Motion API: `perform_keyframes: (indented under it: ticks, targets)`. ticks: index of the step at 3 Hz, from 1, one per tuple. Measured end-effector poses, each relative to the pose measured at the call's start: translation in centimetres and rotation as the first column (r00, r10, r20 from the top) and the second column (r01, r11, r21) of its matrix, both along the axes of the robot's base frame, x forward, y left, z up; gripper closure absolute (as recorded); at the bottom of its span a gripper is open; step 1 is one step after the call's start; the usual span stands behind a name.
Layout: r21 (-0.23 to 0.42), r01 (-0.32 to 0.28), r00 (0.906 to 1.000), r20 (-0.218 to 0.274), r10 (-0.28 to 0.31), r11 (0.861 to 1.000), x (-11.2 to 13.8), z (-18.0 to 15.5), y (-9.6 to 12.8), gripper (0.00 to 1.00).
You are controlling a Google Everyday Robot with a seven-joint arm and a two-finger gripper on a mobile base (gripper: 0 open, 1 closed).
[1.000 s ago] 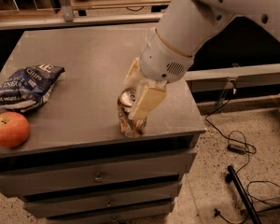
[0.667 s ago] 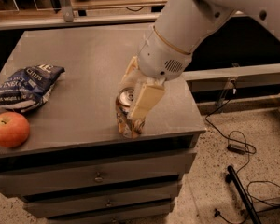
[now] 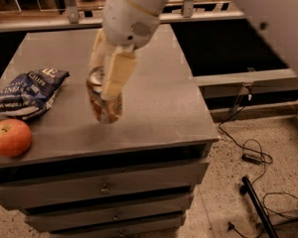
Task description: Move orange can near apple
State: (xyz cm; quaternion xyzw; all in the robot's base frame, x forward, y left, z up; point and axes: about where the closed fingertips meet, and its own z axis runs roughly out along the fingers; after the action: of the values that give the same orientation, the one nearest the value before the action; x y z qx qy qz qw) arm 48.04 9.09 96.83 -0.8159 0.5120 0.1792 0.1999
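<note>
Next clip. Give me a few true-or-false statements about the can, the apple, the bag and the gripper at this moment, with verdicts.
1. The gripper has its jaws shut on the orange can. True.
2. The orange can touches the apple. False: they are apart; the apple sits at the front edge of the table.
3. The chip bag lies just behind the apple. True.
4. The cables lie on the table. False: they lie on the floor beside it.

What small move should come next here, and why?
Probably carry the can left toward the apple: the gripper is shut on it mid-table, a stretch of tabletop separates them, and the chip bag lies behind that path.
</note>
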Motion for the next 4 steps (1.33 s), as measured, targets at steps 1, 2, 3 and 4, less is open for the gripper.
perform_keyframes:
  ticks: [1,2,3,4]
  targets:
    - [-0.001,-0.078,0.9965,-0.03,0.078,0.997,1.9,-1.5,5.2,1.0]
    - [-0.003,-0.103,0.993,-0.059,0.102,0.995,2.6,-3.6,7.5,1.0]
    - [0.004,-0.129,0.9887,-0.076,0.129,0.992,1.7,-4.1,9.0,1.0]
    - [-0.003,-0.174,0.9817,-0.078,0.173,0.985,0.6,-3.9,11.1,1.0]
